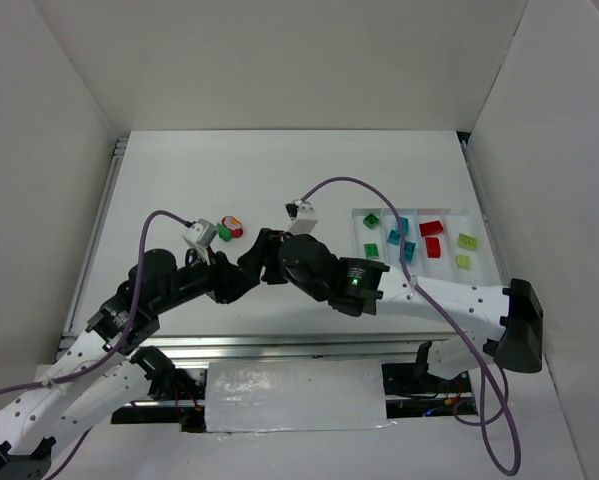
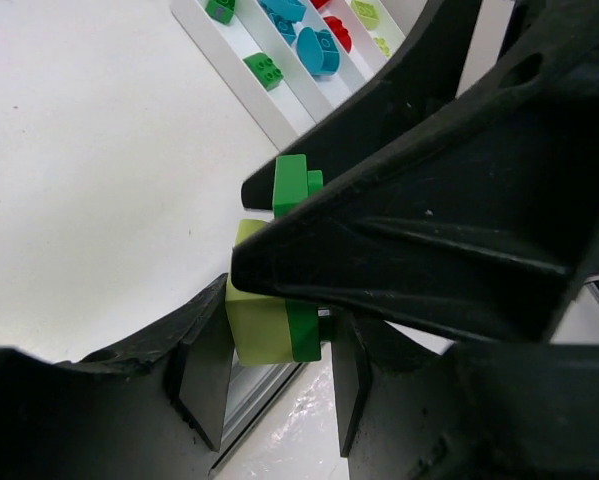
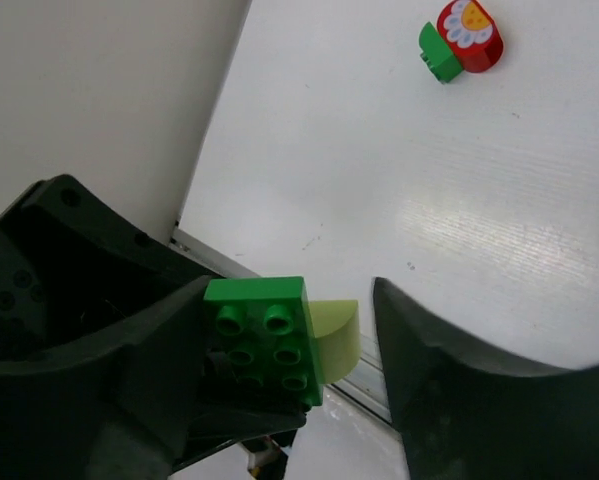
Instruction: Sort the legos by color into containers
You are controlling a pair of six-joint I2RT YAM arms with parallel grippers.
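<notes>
The left gripper (image 2: 277, 378) pinches a pale yellow-green plastic brick (image 2: 259, 325) between its pads, low in the left wrist view. A dark green studded plastic brick (image 3: 264, 340) is stuck to it. The right gripper (image 3: 291, 295) stands spread around this pair: one finger lies against the green brick, the other is apart from it.

In the upper right of the right wrist view, a red rounded brick with a flower print (image 3: 471, 35) touches a small green brick (image 3: 439, 52) on the white table (image 1: 279, 170).

At the right of the overhead view, the white plastic tray (image 1: 357, 235) holds green, teal, red and pale yellow-green bricks, one colour in each compartment.
</notes>
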